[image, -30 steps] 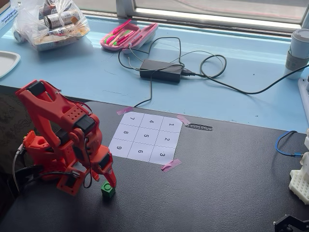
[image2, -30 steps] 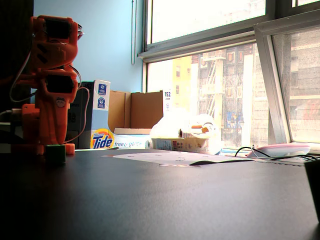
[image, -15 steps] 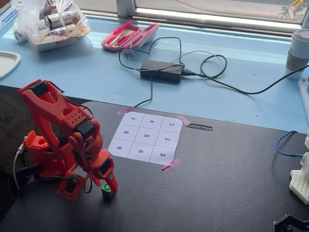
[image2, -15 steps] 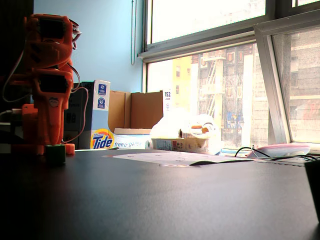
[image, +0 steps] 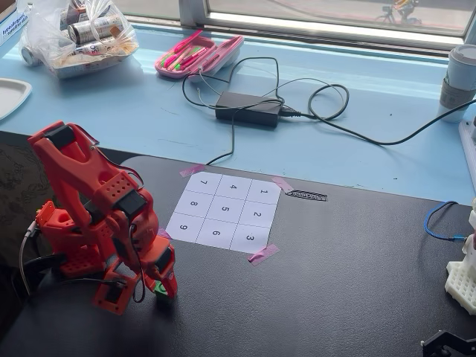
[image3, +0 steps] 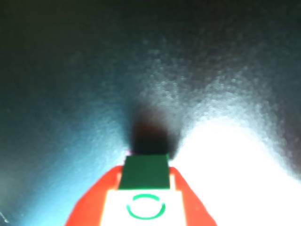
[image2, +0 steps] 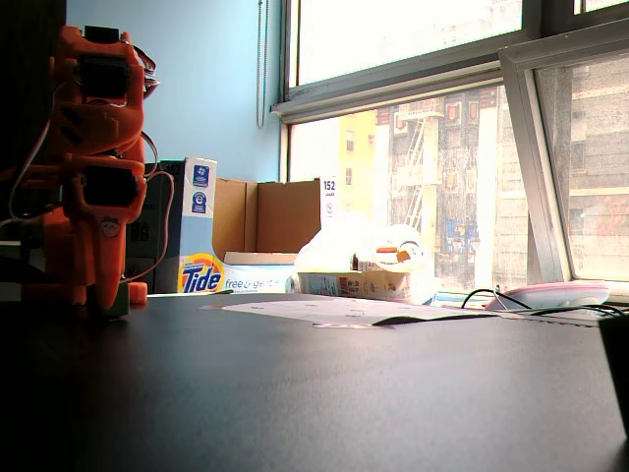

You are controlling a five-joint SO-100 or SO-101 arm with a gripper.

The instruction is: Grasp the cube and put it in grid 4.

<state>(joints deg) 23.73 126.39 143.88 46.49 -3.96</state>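
The cube (image: 158, 286) sits on the black table (image: 349, 282), in front of the arm's base and well apart from the sheet (image: 226, 212), down and to the left of it in the high fixed view. Only a sliver of green shows there now, tucked between the orange fingers; half a second ago more of the cube stood clear below them, and a second ago it stood wholly free of the gripper. In the low fixed view the cube (image2: 120, 300) is nearly hidden behind the arm (image2: 90, 177), where before it stood plainly in front.

The gripper (image: 159, 285) has come down over the cube and its jaws stand to either side of it. In the wrist view the cube (image3: 145, 172) fills the gap between the orange fingers (image3: 190, 200), its studded top lit white and blurred. Whether the jaws press on it or merely flank it I cannot tell.

Grid 4 (image: 233, 187) lies bare in the sheet's far row, between 7 and 1. Pink tape (image: 263, 253) holds the sheet's corners. The sheet has not shifted.
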